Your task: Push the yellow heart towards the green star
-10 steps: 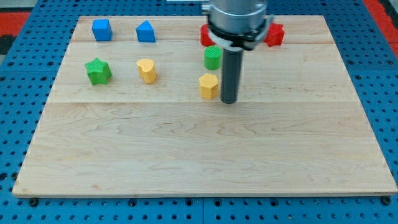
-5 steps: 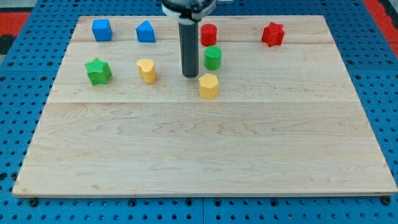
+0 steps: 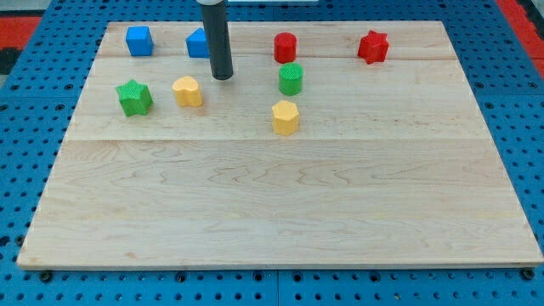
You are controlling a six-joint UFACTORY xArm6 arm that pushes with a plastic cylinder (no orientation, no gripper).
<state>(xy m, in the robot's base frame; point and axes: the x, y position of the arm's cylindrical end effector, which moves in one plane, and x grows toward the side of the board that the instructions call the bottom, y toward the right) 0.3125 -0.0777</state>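
Note:
The yellow heart (image 3: 187, 90) lies on the wooden board at the upper left, a short gap to the right of the green star (image 3: 134, 98). My tip (image 3: 222, 77) is just right of and slightly above the yellow heart, apart from it by a small gap. The rod rises from there to the view's top edge and hides part of a blue block (image 3: 198, 43).
A blue cube (image 3: 138, 40) sits at the top left. A red cylinder-like block (image 3: 285, 47) and a red star (image 3: 372, 46) lie along the top. A green round block (image 3: 291, 79) and a yellow hexagonal block (image 3: 286, 117) sit near the middle.
My tip moved left and up, from beside the yellow hexagonal block to beside the heart. The yellow heart shifted left and slightly up, closer to the green star.

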